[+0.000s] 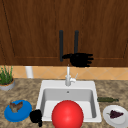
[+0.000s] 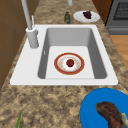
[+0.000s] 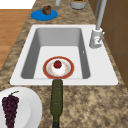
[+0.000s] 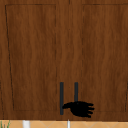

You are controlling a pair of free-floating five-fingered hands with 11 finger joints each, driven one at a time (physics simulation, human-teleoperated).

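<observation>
Front view: nearest, at seven o'clock, the left hand (image 1: 36, 116) hovers with fingers curled on nothing, just beside the blue plate (image 1: 23, 113) carrying a piece of meat (image 1: 15, 106). Next at six o'clock a red ball (image 1: 67, 115) covers the white sink (image 1: 47, 86). Farther back, toward twelve o'clock, the right hand (image 1: 80, 59) sits over the lower end of the right cabinet handle (image 1: 76, 41), fingers spread to three o'clock, thumb reaching toward the left cabinet handle (image 1: 61, 45); whether it grips the handle I cannot tell.
</observation>
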